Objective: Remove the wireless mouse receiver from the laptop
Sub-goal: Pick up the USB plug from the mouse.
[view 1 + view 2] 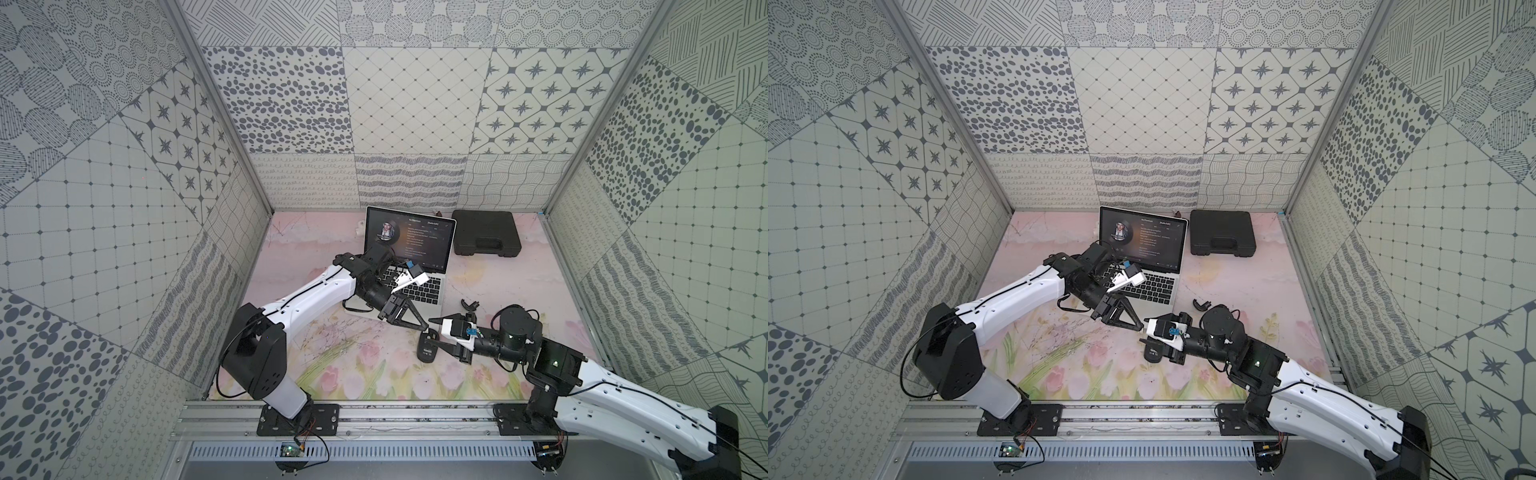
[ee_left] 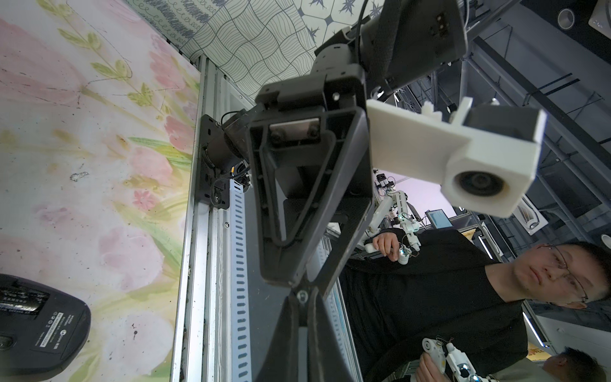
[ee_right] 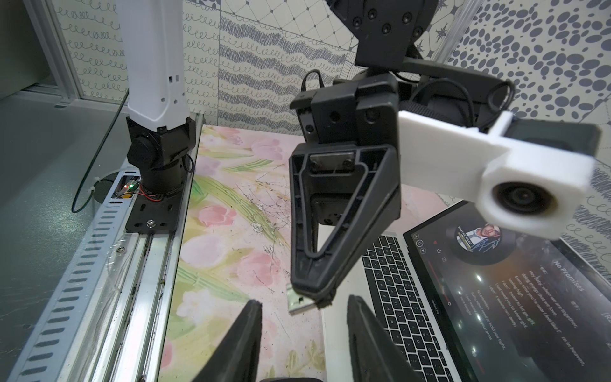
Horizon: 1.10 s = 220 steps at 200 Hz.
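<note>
Patterned grey-and-white panels close in three sides of a table (image 1: 332,374) covered with a pink and green flower print. Toward the back stands the laptop (image 1: 419,249), silver with black keys, lid open, its dark screen showing a round portrait and lines of text. Just to its right lies a shut black case (image 1: 486,232) with a moulded handle. The wireless mouse receiver (image 3: 299,303) is out of the laptop and off the table. The left fingers (image 3: 309,286) are pressed together on its black stub, and its silver plug sticks out sideways from their tips. In both top views those tips hang in the air just in front of the laptop's front right corner. The right arm reaches in from the opposite side, and the right fingers (image 3: 244,340) stand apart with a clear gap, holding nothing. In the right wrist view the receiver sits just ahead of that gap, close to the fingers but not touching them. In the right wrist view the right pair's tips flank the closed tips of the left pair. Beneath where the two arms meet, a black mouse (image 1: 427,351) lies on the table underside up with its label showing. A small curved black piece (image 1: 469,305) rests on the table to the right of the laptop's front corner, apart from both
</note>
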Each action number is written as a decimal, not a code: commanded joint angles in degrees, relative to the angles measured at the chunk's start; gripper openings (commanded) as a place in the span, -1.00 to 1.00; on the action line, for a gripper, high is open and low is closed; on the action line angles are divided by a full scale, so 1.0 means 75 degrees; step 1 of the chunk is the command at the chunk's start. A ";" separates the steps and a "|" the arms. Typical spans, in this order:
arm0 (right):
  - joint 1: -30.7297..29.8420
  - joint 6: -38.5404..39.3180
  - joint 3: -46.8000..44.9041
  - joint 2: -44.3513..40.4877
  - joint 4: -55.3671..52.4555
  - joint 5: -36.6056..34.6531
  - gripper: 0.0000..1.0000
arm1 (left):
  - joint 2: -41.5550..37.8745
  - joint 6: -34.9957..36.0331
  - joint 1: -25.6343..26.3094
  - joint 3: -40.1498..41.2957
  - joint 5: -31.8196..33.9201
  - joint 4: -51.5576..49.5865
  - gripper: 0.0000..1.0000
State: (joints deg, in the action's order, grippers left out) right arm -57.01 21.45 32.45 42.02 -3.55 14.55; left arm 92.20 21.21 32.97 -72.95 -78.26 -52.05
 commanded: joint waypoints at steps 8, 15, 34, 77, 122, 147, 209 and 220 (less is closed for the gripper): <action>-0.0119 0.0129 0.0045 0.0060 0.0444 -0.0319 -0.15 | 0.0109 0.0289 -0.0024 -0.0052 -0.0384 -0.0268 -1.00; -0.0132 0.0162 0.0045 0.0058 0.0460 -0.0328 -0.18 | 0.0123 0.0293 -0.0028 -0.0058 -0.0370 -0.0276 -1.00; -0.0145 0.0218 0.0077 0.0126 0.0462 -0.0408 -0.27 | 0.0158 0.0292 -0.0029 -0.0089 -0.0371 -0.0303 -1.00; -0.0147 0.0358 0.0092 0.0289 0.0473 -0.0415 -0.53 | 0.0216 0.0277 -0.0025 -0.0175 -0.0330 -0.0402 -1.00; -0.0144 0.0444 -0.0013 0.0309 0.0654 -0.0722 -0.70 | 0.0370 -0.0249 -0.0137 -0.0229 -0.0114 -0.0180 -0.65; -0.0144 0.0392 -0.0115 0.0340 0.0790 -0.0933 -0.73 | 0.0513 -0.0775 -0.0281 -0.0255 -0.0088 0.0109 0.27; -0.0144 -0.0268 -0.0501 0.0374 0.1172 -0.2680 -0.74 | -0.0236 -0.5306 -0.1530 0.1400 0.2227 0.5034 0.99; -0.0144 -0.0704 -0.0638 0.0365 0.1528 -0.3182 -0.74 | -0.0330 -0.6100 -0.1613 0.1762 0.2853 0.5755 0.99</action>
State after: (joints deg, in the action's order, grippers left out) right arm -57.84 21.98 29.45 44.62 1.43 0.56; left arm 92.64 3.36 24.95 -67.20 -72.05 -37.69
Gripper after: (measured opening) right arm 0.208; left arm 0.995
